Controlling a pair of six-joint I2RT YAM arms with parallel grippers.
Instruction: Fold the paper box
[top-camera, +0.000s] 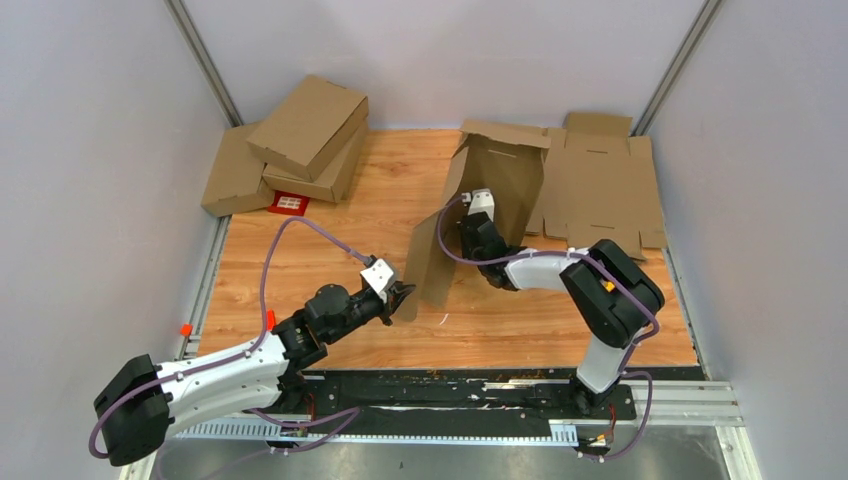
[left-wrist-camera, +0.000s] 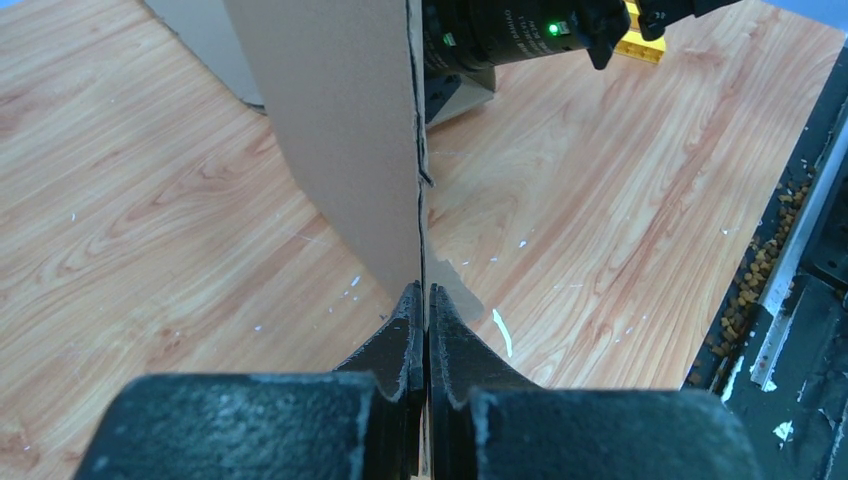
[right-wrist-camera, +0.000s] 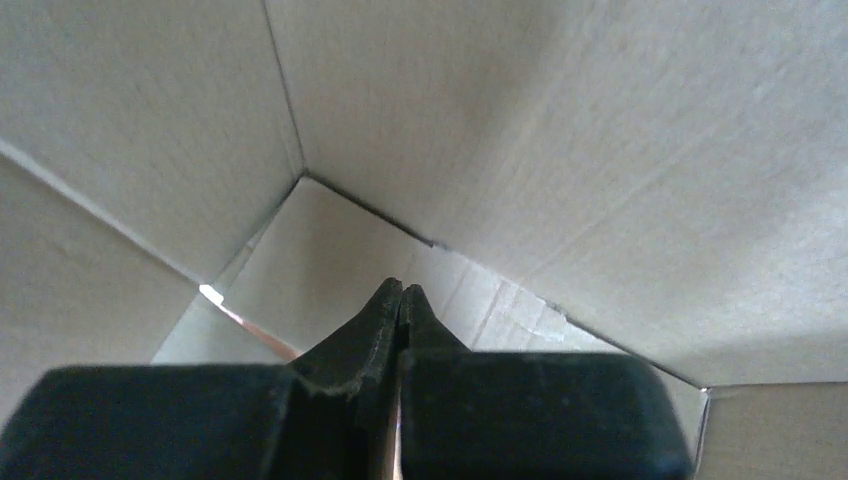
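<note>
The paper box (top-camera: 492, 190) is a brown cardboard die-cut piece standing partly folded on the wooden table (top-camera: 330, 240), its panels upright. My left gripper (top-camera: 400, 295) is shut on the thin edge of its near lower-left flap (top-camera: 428, 262). In the left wrist view the flap (left-wrist-camera: 345, 130) rises edge-on from between the fingertips of my left gripper (left-wrist-camera: 422, 292). My right gripper (top-camera: 480, 203) reaches into the box from the front. In the right wrist view it (right-wrist-camera: 402, 290) is shut, its tips near an inner corner, with cardboard walls (right-wrist-camera: 560, 130) all around and a thin strip seen between the jaws.
Several folded brown mailer boxes (top-camera: 305, 130) are stacked at the back left by a red tag (top-camera: 289, 203). Flat cardboard blanks (top-camera: 605, 185) lie at the back right. A black rail (top-camera: 460, 385) runs along the near edge. The right arm (left-wrist-camera: 510, 30) shows behind the flap.
</note>
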